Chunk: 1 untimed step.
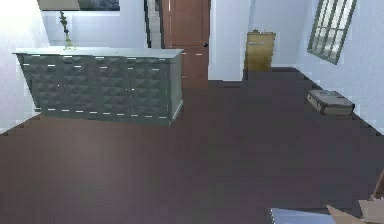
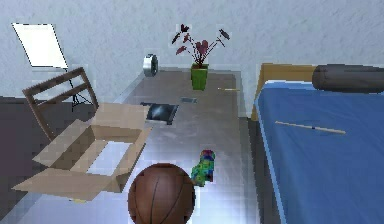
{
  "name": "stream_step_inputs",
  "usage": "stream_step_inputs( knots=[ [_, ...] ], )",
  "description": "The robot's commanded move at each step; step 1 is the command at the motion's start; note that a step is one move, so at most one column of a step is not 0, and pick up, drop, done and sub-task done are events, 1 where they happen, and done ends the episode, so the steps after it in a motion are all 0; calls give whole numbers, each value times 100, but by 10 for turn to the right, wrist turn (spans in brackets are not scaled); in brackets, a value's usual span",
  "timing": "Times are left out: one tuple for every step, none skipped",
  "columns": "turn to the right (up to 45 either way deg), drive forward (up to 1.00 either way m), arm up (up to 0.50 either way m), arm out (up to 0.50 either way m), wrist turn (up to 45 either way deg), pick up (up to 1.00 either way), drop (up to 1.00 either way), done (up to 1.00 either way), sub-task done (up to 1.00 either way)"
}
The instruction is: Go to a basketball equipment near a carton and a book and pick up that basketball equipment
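In my arm side view the basketball (image 2: 162,196) is a brown-orange ball with dark seams. It rests on the grey worktop (image 2: 225,130) at its near edge. Just beside it, toward the view's left, stands the cardboard carton (image 2: 88,152), top open, flaps spread. Farther back lies a flat dark thing (image 2: 160,112), perhaps the book.

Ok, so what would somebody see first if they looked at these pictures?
The big brown basketball at the arm side view's bottom edge grabs the eye first, right beside an open cardboard carton. Farther back stands a red-leaved plant in a green pot, with a blue bed at the right. In the forward view, a long grey-green cabinet stands at the left.
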Motion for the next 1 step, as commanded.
stream_step_inputs(
  knots=[
    [0, 0, 38, 0, 0, 0, 0, 0, 0]
  ],
)
